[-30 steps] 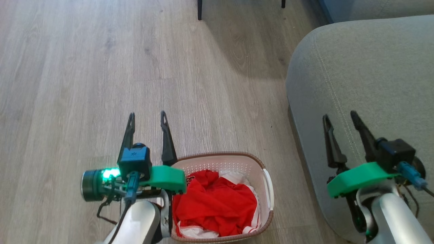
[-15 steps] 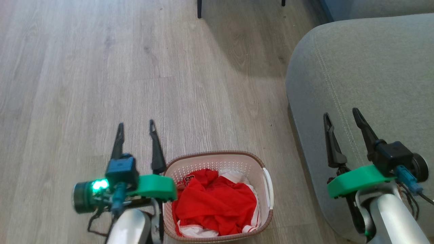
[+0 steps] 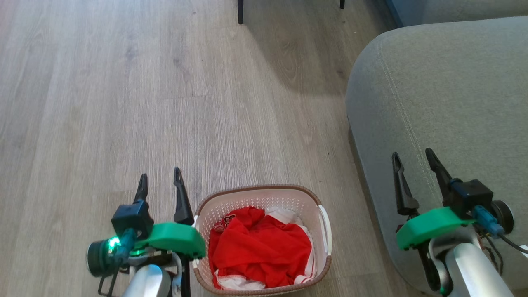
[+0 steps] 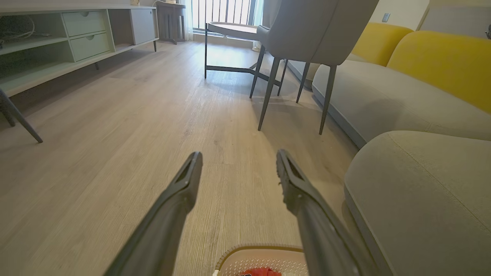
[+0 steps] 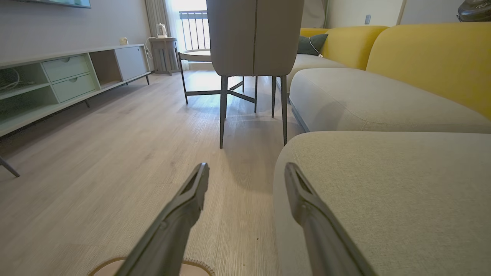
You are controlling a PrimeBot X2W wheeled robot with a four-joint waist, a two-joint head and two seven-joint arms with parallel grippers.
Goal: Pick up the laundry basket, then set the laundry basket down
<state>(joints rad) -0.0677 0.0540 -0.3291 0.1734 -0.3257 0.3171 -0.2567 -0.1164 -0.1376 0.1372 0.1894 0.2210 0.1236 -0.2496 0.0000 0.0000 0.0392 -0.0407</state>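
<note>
Laundry basket [image 3: 256, 188] is sitting on the floor [image 3: 123, 103], holding red clothes [image 3: 260, 247]. Left gripper [image 3: 160, 175] is hovering just left of the basket, fingers apart; right gripper [image 3: 412, 154] is hanging well to its right, fingers also spread.

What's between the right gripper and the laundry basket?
Head view: bare wooden floor and the edge of the grey fabric sofa, between the right gripper and the cream perforated plastic laundry basket.
</note>
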